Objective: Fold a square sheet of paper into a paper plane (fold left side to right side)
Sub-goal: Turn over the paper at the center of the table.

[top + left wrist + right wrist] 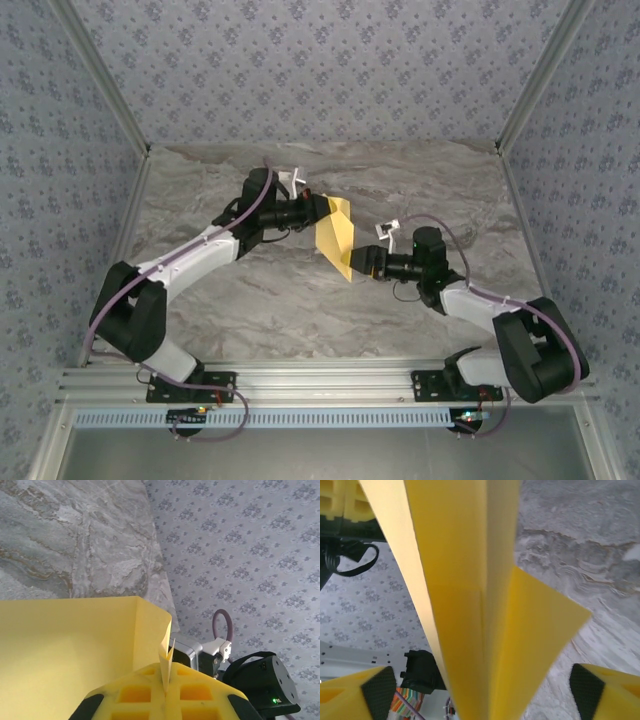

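- Marbled grey table (pixel 250 300), patterned walls (pixel 300 60) around.
- Left gripper (pixel 322 212) clamped on the folded yellow paper (pixel 335 238), centre frame.
- Right gripper (pixel 362 262) fingers apart, either side of the paper.

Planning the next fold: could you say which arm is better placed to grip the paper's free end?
Probably right: the right gripper stands open astride the paper, while the left gripper is shut on it.
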### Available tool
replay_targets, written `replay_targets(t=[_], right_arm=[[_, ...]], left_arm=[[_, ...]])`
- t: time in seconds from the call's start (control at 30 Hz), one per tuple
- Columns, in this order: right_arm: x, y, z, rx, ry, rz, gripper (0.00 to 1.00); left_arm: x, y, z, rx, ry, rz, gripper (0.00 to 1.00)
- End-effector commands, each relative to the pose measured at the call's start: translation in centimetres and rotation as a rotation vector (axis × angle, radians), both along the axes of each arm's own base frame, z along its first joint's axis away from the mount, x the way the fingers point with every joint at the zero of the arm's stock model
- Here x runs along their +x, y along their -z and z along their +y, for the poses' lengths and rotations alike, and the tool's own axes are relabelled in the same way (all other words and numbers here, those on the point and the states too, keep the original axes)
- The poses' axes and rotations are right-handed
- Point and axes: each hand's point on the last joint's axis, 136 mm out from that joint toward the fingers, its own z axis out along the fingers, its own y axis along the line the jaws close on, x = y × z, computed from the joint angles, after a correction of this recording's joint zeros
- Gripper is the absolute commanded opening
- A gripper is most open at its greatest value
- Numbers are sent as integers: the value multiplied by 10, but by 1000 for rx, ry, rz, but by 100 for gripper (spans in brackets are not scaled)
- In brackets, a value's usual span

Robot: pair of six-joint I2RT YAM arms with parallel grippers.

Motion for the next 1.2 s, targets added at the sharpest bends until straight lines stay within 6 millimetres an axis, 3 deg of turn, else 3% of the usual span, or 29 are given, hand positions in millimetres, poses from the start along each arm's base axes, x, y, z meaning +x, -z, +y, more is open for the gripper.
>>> replay_targets(t=[0.0,0.33,0.4,0.57,0.67,0.83,0.93,1.03,1.17], right_arm=[[5,-38,13,78,-44,-85,82],[1,-41,12,51,-31,-90,21],[-1,-40,10,19,-25,-89,14],[-13,-26,-3,-191,-7,-131,10],[-20,-8,-22,-455,23,-148,10],[-18,8,-77,-1069,145,-198,9],[-15,6,-96,-1406,147,-257,9],[-6,2,-97,-1688,140,-329,8],[3,7,-74,-1940,67,-433,7]], left_arm=[[-8,-30,0,-77,28,-41,4],[-12,-24,4,-75,27,-36,5],[-13,-19,8,-46,25,-34,11],[-11,-7,42,67,-48,-46,47],[-15,1,77,213,-138,-79,56],[-32,14,139,492,-294,-129,59],[-43,20,163,560,-362,-134,61],[-52,25,178,582,-412,-129,62],[-60,31,191,598,-453,-117,63]])
